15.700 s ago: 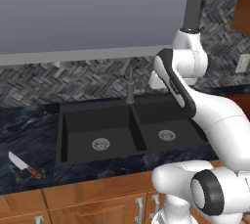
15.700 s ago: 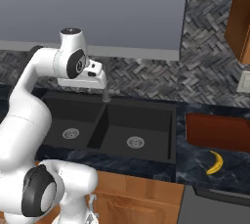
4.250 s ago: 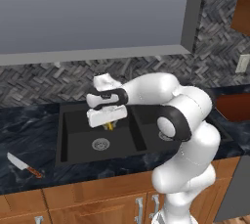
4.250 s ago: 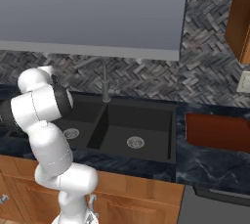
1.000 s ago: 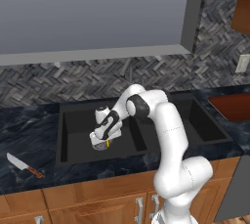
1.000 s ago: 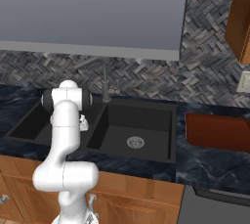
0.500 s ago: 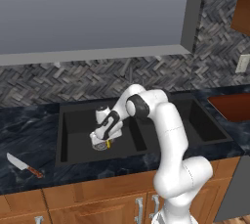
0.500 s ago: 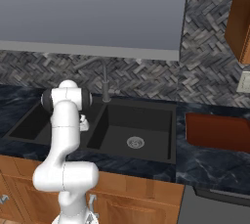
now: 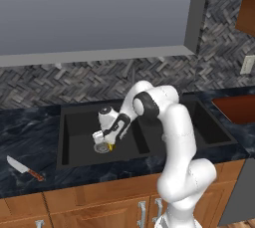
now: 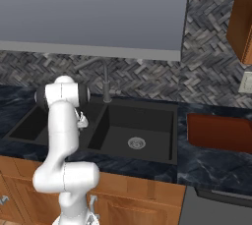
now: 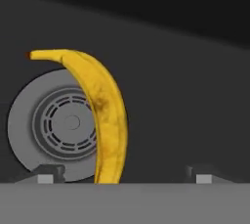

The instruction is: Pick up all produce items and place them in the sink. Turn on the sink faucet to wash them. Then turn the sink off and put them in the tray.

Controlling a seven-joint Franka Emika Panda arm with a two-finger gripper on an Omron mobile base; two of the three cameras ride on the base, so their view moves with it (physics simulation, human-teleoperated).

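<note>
Though shut before, tool (image 11: 122, 176) agape.

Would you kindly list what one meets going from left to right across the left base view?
Red-handled knife on the black marbled counter → open gripper over the small curved yellow banana in the matte black sink → flat reddish-brown tray.

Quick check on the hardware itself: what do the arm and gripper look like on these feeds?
The arm is glossy white with rounded, tube-like links and dark grey to black bands at the joints. The gripper has a white body with dark trim; in the hand view its two fingertips are small, blocky and dark grey. No cables or markings are visible.
</note>
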